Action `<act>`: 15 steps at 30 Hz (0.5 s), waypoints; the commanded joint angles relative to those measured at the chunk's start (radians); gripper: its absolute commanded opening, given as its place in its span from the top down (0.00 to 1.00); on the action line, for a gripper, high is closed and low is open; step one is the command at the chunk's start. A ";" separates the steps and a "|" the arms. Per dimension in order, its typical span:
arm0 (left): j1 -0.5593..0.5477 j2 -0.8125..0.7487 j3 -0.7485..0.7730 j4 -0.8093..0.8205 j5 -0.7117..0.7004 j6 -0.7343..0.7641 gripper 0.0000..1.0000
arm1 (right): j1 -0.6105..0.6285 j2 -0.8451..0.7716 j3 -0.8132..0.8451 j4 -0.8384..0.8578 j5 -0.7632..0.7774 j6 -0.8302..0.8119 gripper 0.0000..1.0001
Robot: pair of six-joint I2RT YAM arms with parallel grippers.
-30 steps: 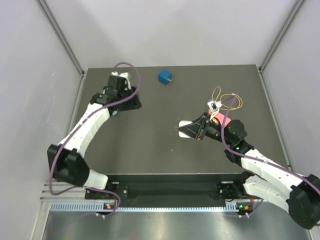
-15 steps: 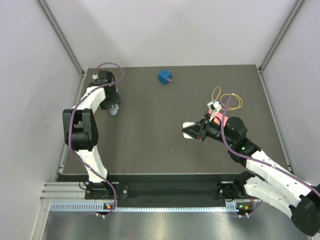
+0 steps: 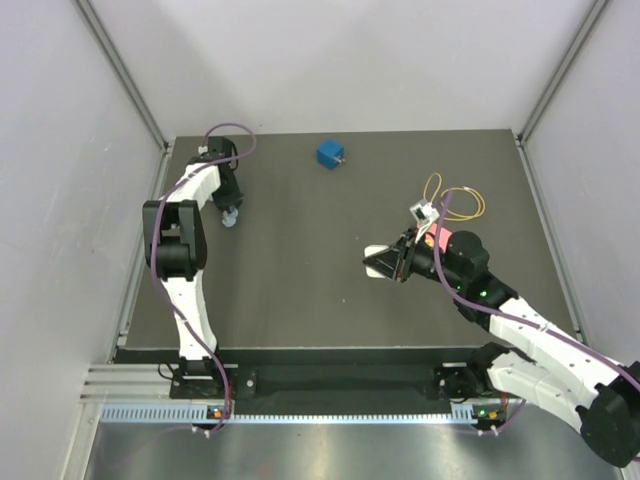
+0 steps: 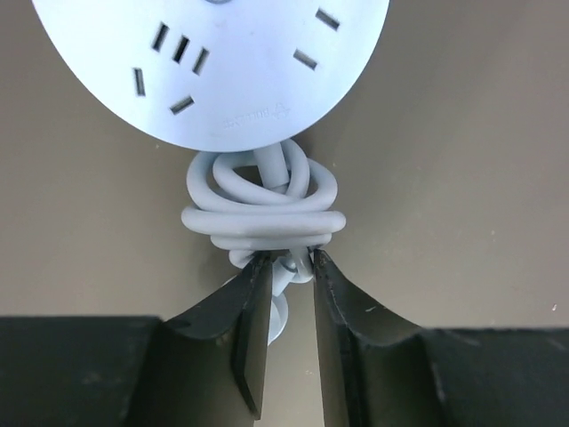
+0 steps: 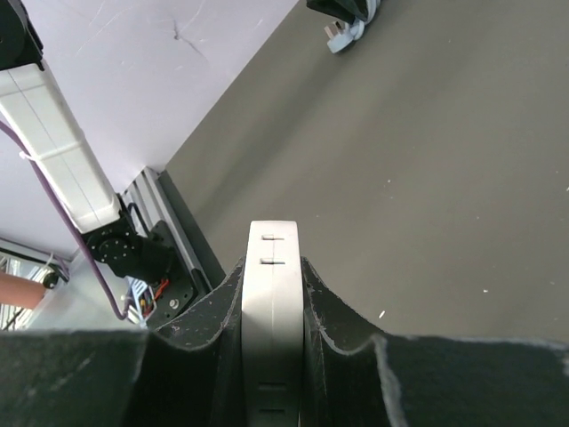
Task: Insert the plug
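The left gripper (image 4: 291,263) pinches the coiled cord (image 4: 262,213) below the round socket (image 4: 231,71), and the right gripper (image 5: 272,265) clamps a white flat piece (image 5: 273,236).

The left arm (image 3: 178,262) stands up tall from its base at the near left. It bends at the elbow and reaches to the far left side of the bench (image 3: 300,300). Its wrist tips down, so the left claw (image 4: 291,260) points at the bench. Its two fingers are squeezed almost together and pinch a grey cord (image 4: 267,218). The right arm (image 3: 535,335) lies low from the near right and stretches toward the middle. The right claw (image 5: 273,265) points left. Its fingers press on both sides of a white piece (image 5: 272,342).
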 commanded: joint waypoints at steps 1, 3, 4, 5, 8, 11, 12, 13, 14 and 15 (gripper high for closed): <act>0.005 0.009 -0.032 -0.029 -0.009 -0.014 0.70 | -0.010 -0.002 0.074 0.017 0.010 -0.011 1.00; 0.005 -0.003 -0.072 -0.015 -0.020 -0.011 0.71 | -0.010 -0.010 0.082 0.006 0.013 -0.003 1.00; 0.005 -0.005 -0.083 -0.011 -0.026 -0.008 0.71 | -0.010 -0.013 0.086 0.003 0.013 0.000 1.00; 0.005 -0.010 -0.101 -0.009 -0.021 -0.002 0.85 | -0.010 -0.016 0.086 -0.003 0.019 0.006 1.00; 0.005 -0.025 -0.126 -0.014 0.009 0.004 1.00 | -0.010 -0.030 0.088 -0.023 0.031 0.015 1.00; -0.006 -0.060 -0.162 -0.017 0.031 -0.007 1.00 | -0.010 -0.043 0.086 -0.043 0.040 0.027 1.00; -0.017 -0.083 -0.170 -0.017 0.035 -0.008 1.00 | -0.010 -0.053 0.086 -0.049 0.043 0.029 1.00; -0.024 -0.095 -0.182 -0.017 0.038 -0.011 1.00 | -0.010 -0.059 0.086 -0.055 0.047 0.030 1.00; -0.032 -0.109 -0.207 -0.020 0.040 -0.017 1.00 | -0.010 -0.063 0.085 -0.068 0.054 0.030 1.00; -0.046 -0.143 -0.224 -0.020 0.045 -0.019 1.00 | -0.010 -0.074 0.088 -0.075 0.059 0.030 1.00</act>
